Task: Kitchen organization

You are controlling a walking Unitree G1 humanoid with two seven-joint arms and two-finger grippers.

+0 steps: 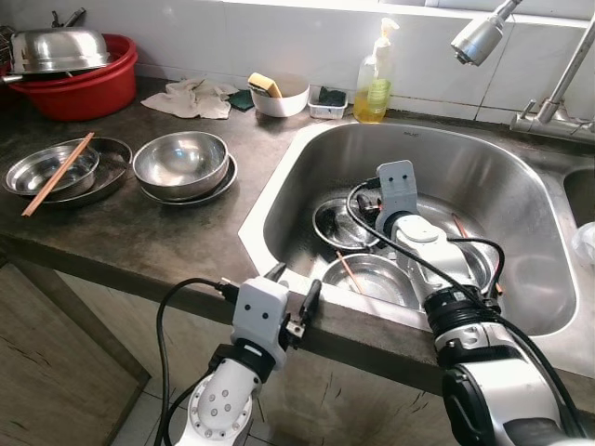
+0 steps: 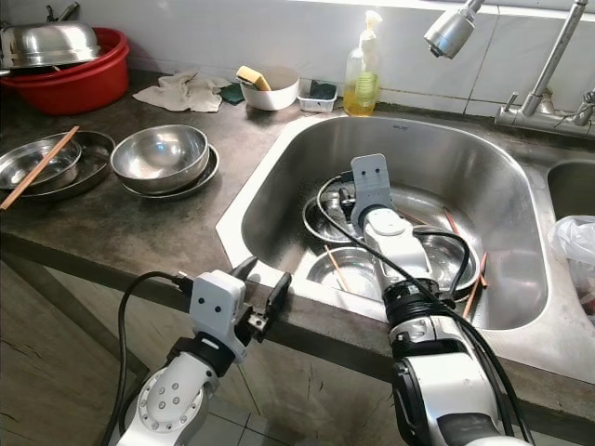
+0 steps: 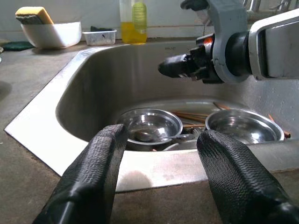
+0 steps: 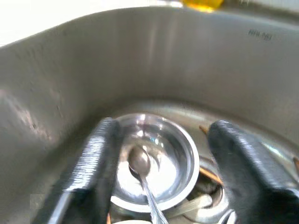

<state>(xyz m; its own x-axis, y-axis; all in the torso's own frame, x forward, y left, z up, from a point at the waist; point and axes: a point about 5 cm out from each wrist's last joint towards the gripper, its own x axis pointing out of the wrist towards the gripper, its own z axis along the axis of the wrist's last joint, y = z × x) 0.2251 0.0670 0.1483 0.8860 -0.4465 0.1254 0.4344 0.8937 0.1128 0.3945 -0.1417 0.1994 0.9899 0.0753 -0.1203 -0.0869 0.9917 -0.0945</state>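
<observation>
A steel sink (image 1: 465, 177) holds a small steel bowl (image 4: 173, 158) with a spoon (image 4: 139, 161) lying in it. Closer to the front wall is a second bowl (image 1: 372, 277), and chopsticks (image 3: 196, 115) lie between the dishes. My right gripper (image 4: 163, 126) hovers open at about the height of the sink's rim, well above the small bowl, one finger on each side of the spoon, touching nothing. My left gripper (image 1: 296, 283) stands open and empty at the counter's front edge, by the sink's near left corner.
Nested steel bowls (image 1: 181, 163) and plates with chopsticks (image 1: 56, 172) sit on the dark counter to the left. A red basin (image 1: 84, 88), a rag (image 1: 193, 98), a white bowl with a sponge (image 1: 279, 93) and dish soap (image 1: 374, 84) line the back. The faucet head (image 1: 482, 37) hangs over the sink.
</observation>
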